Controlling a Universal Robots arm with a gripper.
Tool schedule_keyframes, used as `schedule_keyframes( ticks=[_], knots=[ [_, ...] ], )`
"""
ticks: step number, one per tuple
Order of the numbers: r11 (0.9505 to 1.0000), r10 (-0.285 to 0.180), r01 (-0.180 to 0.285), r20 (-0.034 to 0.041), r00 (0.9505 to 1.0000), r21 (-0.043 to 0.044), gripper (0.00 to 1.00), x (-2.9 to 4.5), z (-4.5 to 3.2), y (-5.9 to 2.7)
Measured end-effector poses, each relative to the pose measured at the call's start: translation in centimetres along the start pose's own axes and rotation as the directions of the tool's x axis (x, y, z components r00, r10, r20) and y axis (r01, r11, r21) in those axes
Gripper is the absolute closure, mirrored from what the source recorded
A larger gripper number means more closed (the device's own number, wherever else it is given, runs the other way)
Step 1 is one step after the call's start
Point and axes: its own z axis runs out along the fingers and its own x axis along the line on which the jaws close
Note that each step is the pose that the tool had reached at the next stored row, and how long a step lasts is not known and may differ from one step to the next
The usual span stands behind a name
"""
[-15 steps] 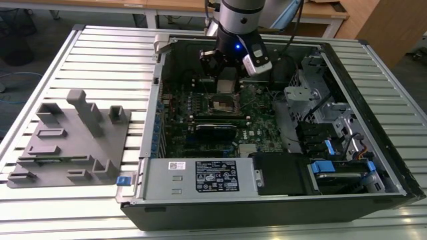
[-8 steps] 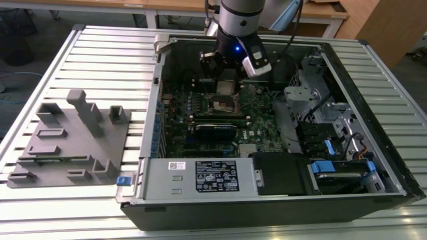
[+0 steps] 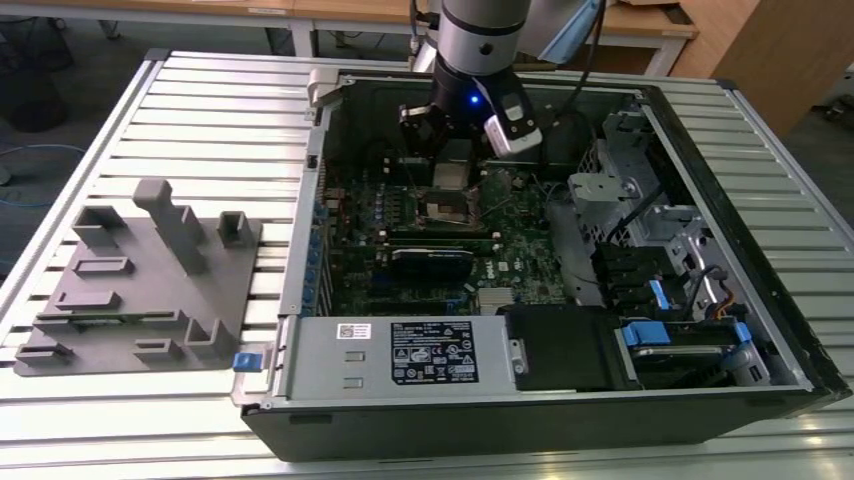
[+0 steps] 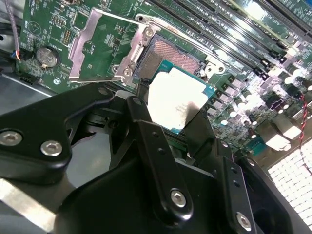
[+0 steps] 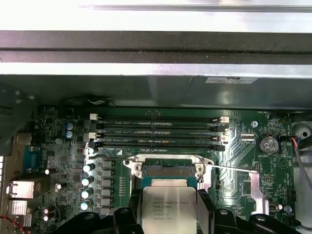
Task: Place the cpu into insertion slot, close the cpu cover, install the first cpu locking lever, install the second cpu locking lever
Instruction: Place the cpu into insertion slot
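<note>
My gripper [image 4: 170, 119] is shut on the cpu [image 4: 176, 97], a flat square chip with a silver-grey top, pinched at two opposite edges between black fingers [image 5: 127, 217]. The first wrist view has the cpu [image 5: 168, 207] hanging just short of the insertion slot [image 5: 165, 170], tilted slightly and apart from it. The insertion slot [image 4: 173, 52] lies open, its dark contact field bare. Beside it the cpu cover [image 4: 132, 54] is swung back, a silver frame with a square window. In the exterior view the gripper [image 3: 454, 165] hovers over the insertion slot [image 3: 447, 207] inside the computer case.
Long black memory slots [image 5: 156, 131] run just beyond the socket. A thin metal lever [image 5: 229, 168] sticks out sideways from it. A black card [image 3: 430, 262], a power supply [image 3: 400, 350] and a drive cage [image 3: 641, 230] crowd the case. A grey fixture [image 3: 134, 280] stands outside it.
</note>
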Motion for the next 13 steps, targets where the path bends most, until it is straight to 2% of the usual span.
schedule_keyframes(
  ticks=[4, 8, 13],
  knots=[
    [0.9978, 0.067, -0.067, 0.0071, 0.9978, -0.0005, 0.46, 0.0, 0.11, -0.01],
    [0.9913, 0.132, -0.132, 0.014, 0.9912, -0.0014, 0.46, -0.01, 0.19, -0.02],
    [0.9911, 0.133, -0.133, 0.0142, 0.991, -0.0015, 0.46, 0.0, 0.2, -0.02]
  ],
)
